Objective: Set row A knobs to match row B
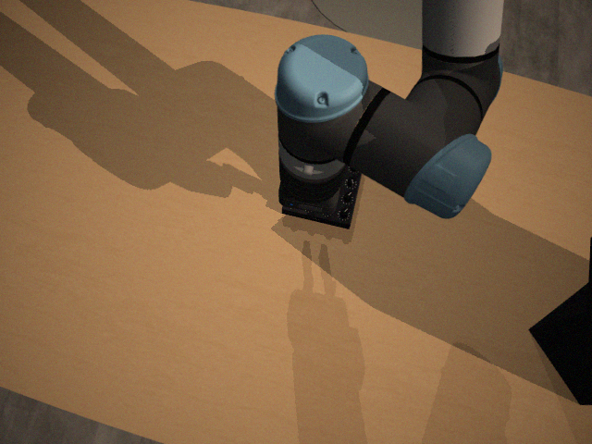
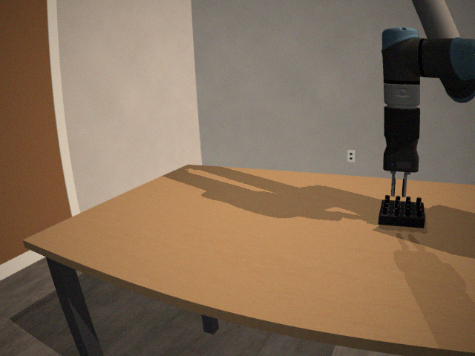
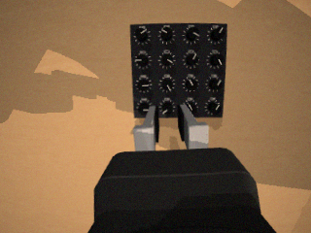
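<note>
The black knob box stands on the table. In the wrist view the names lie above the knobs, so row A is the bottom row, with A1 at the right. A1 and B1 have lines to the upper right; A2 and B2 to the upper left. A3 points lower left, B3 lower right. A4 and B4 point right. My gripper is partly open and empty, above the knobs near A3. The socket is on the back wall.
Rows C and D fill the upper half of the box in the wrist view. The arm covers most of the box in the top view. A black block-like object stands at that view's right edge. Arm shadows cross the table.
</note>
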Available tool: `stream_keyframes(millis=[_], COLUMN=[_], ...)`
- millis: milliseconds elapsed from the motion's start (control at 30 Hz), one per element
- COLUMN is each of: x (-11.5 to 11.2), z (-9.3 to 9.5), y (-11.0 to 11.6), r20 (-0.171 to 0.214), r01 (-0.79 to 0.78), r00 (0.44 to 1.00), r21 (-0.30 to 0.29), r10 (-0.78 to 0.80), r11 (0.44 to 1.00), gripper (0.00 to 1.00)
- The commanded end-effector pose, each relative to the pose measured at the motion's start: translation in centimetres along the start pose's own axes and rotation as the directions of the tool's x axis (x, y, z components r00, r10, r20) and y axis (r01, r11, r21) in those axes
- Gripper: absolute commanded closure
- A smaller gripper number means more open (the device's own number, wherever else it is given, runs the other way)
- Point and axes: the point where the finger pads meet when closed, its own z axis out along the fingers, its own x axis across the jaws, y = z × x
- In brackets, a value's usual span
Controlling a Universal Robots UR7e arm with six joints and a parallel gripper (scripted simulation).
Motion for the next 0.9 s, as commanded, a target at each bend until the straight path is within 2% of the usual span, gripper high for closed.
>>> stream_keyframes(millis=[0,400,867], x=[-0.03,0.07,0.47], z=[-0.04,-0.06,-0.16], y=[-0.01,-0.07,-0.3], r20=[0.001,0.001,0.001], r01=[-0.002,-0.043,-0.212], r00=[1.0,0.999,0.977], r21=[0.0,0.0,0.0], r10=[0.002,0.043,0.212], r11=[1.0,0.999,0.977], gripper=[0.54,0.54,0.54])
